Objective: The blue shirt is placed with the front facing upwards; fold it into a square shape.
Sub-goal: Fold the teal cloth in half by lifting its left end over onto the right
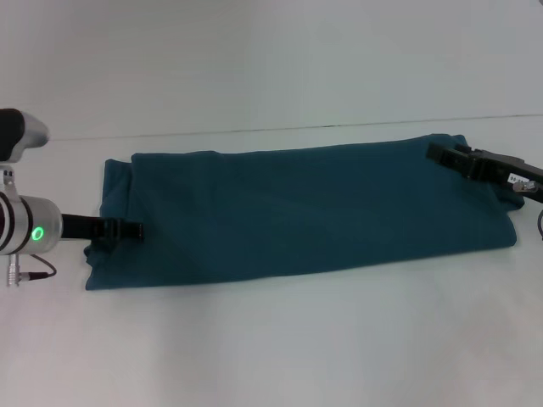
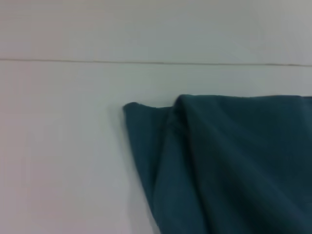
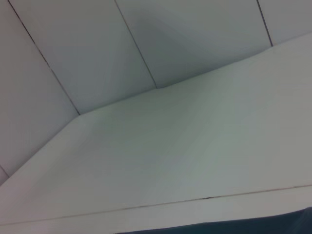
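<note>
The blue shirt (image 1: 297, 212) lies on the white table as a long, flat, dark teal band running left to right. No lettering or collar shows. My left gripper (image 1: 129, 228) rests low over the band's left end, about midway along that short edge. My right gripper (image 1: 441, 153) sits at the band's far right corner. The left wrist view shows the shirt's layered left end (image 2: 229, 161) with a folded flap at its corner. The right wrist view shows only a thin sliver of the shirt (image 3: 253, 226) under bare table and wall.
The white table (image 1: 271, 348) stretches in front of the shirt and behind it past a seam (image 1: 254, 131) to where the white wall panels begin. A cable (image 1: 34, 271) hangs by my left wrist.
</note>
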